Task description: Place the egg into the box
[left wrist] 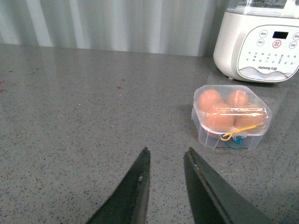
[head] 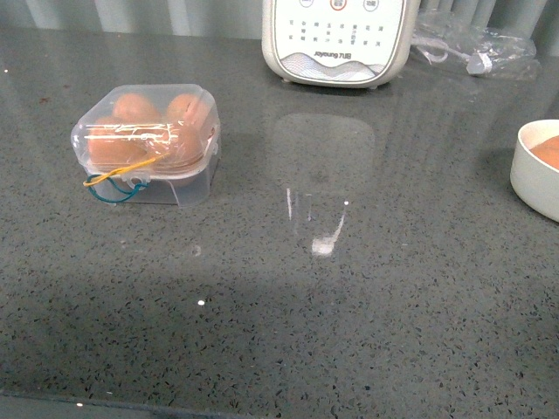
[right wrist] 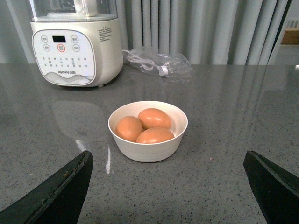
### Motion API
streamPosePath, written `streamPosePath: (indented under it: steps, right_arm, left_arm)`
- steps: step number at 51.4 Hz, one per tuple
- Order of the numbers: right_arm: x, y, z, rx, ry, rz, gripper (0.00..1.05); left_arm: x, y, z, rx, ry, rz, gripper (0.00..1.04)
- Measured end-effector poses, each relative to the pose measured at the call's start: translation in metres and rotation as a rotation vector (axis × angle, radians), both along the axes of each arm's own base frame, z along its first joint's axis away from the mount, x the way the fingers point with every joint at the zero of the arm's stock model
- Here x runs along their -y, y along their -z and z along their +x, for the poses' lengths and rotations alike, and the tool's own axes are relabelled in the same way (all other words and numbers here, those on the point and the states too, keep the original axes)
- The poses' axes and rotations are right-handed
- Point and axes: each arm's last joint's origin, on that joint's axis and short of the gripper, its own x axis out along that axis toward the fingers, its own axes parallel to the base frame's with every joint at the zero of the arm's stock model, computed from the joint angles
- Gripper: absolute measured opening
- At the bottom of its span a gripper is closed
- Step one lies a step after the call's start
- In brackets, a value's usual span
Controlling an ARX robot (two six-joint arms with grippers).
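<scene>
The clear plastic box (head: 147, 144) stands on the left of the grey counter with its domed lid down over several brown eggs; yellow and blue cords hang at its front. It also shows in the left wrist view (left wrist: 233, 116). Three brown eggs (right wrist: 148, 126) lie in a white round bowl (right wrist: 148, 148); the bowl's edge shows at the front view's right (head: 534, 170). My left gripper (left wrist: 167, 156) is partly open and empty, well short of the box. My right gripper (right wrist: 168, 161) is open wide and empty, short of the bowl. Neither arm shows in the front view.
A white Joyoung kitchen appliance (head: 336, 39) stands at the back of the counter. A crumpled clear plastic bag (head: 472, 44) lies to its right. A grey ribbed wall runs behind.
</scene>
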Motion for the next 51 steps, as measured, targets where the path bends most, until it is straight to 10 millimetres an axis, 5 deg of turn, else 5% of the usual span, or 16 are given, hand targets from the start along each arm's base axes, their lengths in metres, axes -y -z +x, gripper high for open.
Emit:
streamPosePath:
  steps: [19,51]
  right_arm:
    - [0.0,0.0,0.0,0.0,0.0,0.0,0.98]
    - [0.0,0.0,0.0,0.0,0.0,0.0,0.98]
  left_arm:
    - [0.0,0.0,0.0,0.0,0.0,0.0,0.99]
    - [0.0,0.0,0.0,0.0,0.0,0.0,0.98]
